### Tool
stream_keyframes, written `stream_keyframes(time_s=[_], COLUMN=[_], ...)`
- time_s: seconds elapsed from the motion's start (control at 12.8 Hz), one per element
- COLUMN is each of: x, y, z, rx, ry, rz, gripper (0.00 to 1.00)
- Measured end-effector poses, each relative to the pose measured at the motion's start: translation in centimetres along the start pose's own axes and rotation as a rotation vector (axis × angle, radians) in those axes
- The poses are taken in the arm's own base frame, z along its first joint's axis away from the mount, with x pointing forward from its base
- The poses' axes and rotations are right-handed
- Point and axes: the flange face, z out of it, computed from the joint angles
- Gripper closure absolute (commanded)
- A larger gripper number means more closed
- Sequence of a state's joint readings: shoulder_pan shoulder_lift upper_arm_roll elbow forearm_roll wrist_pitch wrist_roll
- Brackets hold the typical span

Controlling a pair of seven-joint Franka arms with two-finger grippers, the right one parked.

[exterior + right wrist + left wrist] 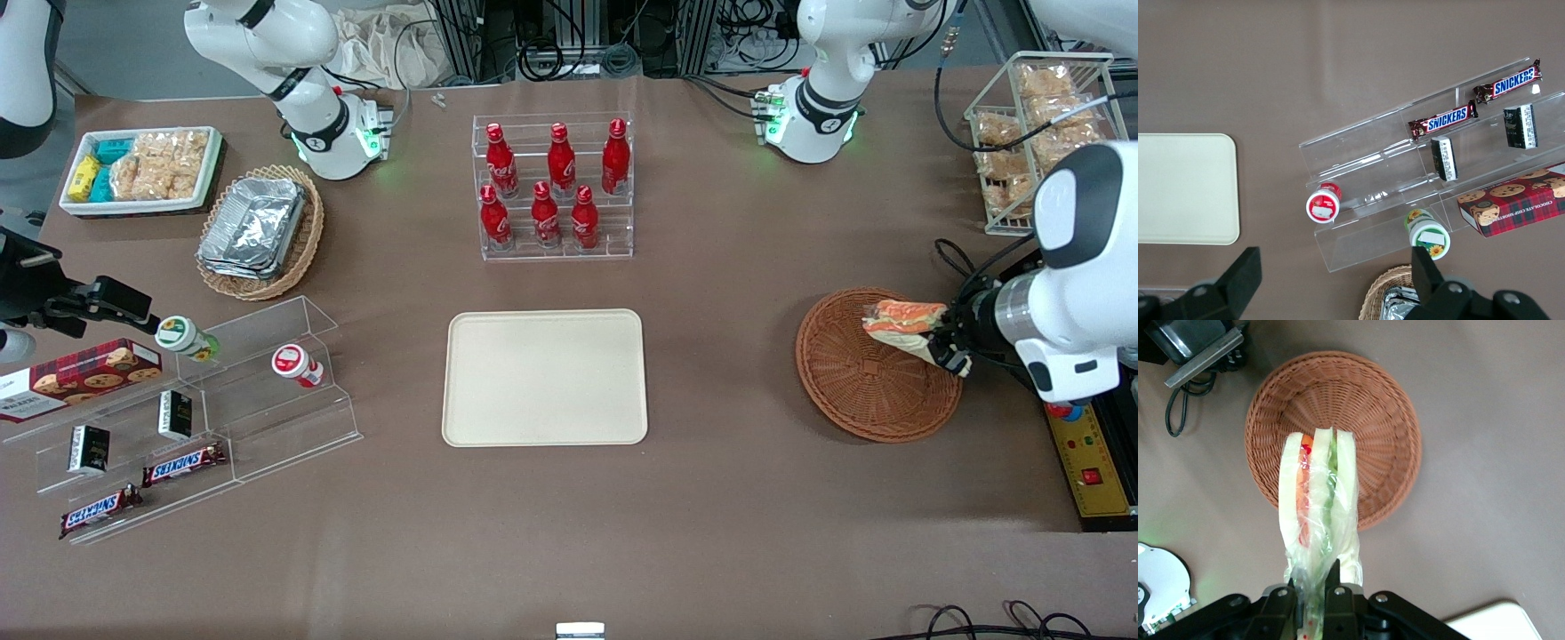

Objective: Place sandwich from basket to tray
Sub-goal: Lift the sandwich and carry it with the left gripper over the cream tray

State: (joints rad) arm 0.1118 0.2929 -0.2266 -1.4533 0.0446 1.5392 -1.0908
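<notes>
Above the basket (876,378), gripper (944,347) fingers (1335,590) clamp the sandwich (902,324).

The gripper (1313,603) has its jaws closed on the clear plastic wrap at one end of the sandwich (1318,500), which hangs above the basket (1385,420) with its far end over the basket's woven floor. White bread slices show edge-on, with an orange-red layer and a green layer between them. The basket sits on the brown worktop (1485,453). A corner of the tray (1501,623) shows near the gripper, well apart from the basket.
</notes>
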Motion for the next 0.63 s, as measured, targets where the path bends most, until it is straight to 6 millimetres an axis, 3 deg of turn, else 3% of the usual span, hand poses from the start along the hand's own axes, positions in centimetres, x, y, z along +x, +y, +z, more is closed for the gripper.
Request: stream_keyframes(time_s=[0.24, 0.39, 0.55, 0.63], x=[-4.6, -8.6, -13.8, -16.8], y=[1.5, 2.8, 5.0, 6.4], z=[-2.7, -2.5, -1.5, -0.7], rx=[-0.026, -0.011, 0.004, 0.009], ry=[0.008, -0.005, -0.014, -0.007], rz=[0.18, 0.336, 0.456, 0.513], gripper=[1.0, 0.99, 0.96, 0.89])
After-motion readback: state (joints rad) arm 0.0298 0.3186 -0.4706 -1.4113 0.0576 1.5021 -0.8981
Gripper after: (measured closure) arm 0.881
